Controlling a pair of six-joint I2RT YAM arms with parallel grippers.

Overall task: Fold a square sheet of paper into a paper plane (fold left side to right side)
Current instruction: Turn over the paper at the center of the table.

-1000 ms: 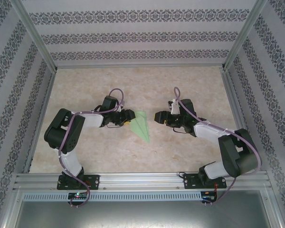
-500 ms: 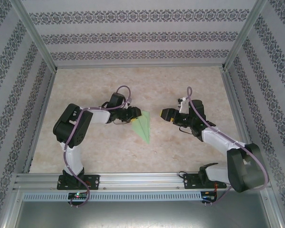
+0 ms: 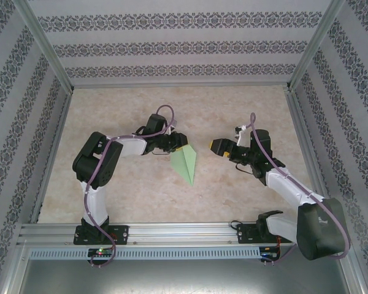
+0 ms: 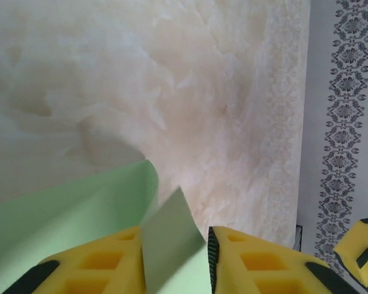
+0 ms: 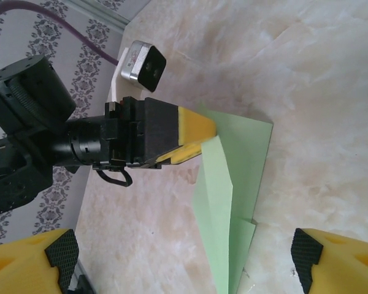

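Paper plane (image 3: 185, 162), light green and pointed, lies on the pale stone-look table (image 3: 251, 110) between the two arms. The left gripper (image 3: 176, 142) is closing on a raised flap at its wide end (yellow fingers (image 5: 193, 125) not yet pressed on it). The right gripper (image 3: 216, 146) stands wide open nearby, not touching it.

The light green paper plane (image 3: 185, 164) is thin, unmarked paper folded into a narrow pointed dart. It lies near the middle of the table (image 3: 129, 190). Its broad end sits toward 12 o'clock and its sharp tip points to about 5 o'clock. Overlapping folded layers run lengthwise down its body. The 9 o'clock edge of the broad end sits between the yellow fingers of the left gripper (image 4: 176, 263), and one loose flap stands up curled just beside them.
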